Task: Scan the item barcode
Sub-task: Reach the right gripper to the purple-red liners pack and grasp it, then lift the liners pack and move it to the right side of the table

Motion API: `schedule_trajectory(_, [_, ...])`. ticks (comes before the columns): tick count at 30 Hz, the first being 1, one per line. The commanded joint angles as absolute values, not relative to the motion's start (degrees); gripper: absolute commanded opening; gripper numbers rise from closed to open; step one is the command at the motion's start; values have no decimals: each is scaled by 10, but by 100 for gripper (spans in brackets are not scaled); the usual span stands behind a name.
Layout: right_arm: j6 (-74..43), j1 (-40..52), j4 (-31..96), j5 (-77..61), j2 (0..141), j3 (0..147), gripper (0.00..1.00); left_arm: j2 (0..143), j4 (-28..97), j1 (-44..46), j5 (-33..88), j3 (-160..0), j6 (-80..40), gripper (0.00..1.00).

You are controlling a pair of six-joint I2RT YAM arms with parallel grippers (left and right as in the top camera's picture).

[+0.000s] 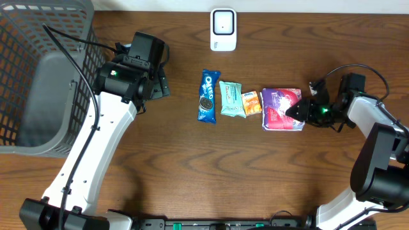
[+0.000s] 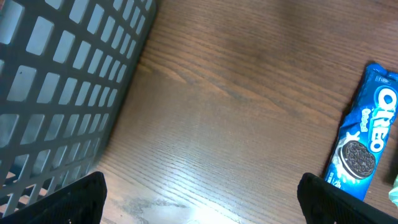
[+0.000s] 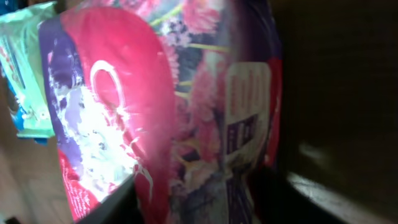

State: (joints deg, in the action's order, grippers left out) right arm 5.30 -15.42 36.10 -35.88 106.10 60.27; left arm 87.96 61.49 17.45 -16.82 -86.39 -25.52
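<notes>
The right pincer point(image 1: 299, 110) is sitting at the right edge of the purple and pink flowered plastic packet point(image 1: 280, 105). The packet is lying flat on the brown wooden worktop point(image 1: 192, 166), below and right of the white boxy scanner point(image 1: 223, 29). I cannot tell whether the jaws are clamping it. The left pincer point(image 2: 202, 194) is hanging wide open, well left of the scanner.

Dark wood-grain table point(image 1: 211, 172), soft glare on surface.
</notes>
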Motion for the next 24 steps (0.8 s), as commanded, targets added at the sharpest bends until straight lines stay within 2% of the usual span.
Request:
schedule_trajectory(1, [59, -163, 359, -374, 1066, 611, 36, 881, 617, 173, -172, -865, -260, 98])
schedule_trajectory(3, [58, -168, 356, -377, 1066, 611, 22, 881, 617, 173, -172, -865, -260, 98])
schedule_trajectory(5, [58, -170, 356, -377, 1066, 611, 1, 881, 617, 173, -172, -865, -260, 98])
schedule_trajectory(12, [32, -172, 362, -375, 1040, 634, 1, 881, 617, 173, -172, -865, -260, 98])
schedule_trajectory(15, [-1, -171, 369, -327, 1005, 651, 1, 881, 617, 173, -172, -865, -260, 98])
schedule_trajectory(24, [-178, -128, 396, 111, 871, 671, 1, 881, 617, 173, -172, -865, -260, 98])
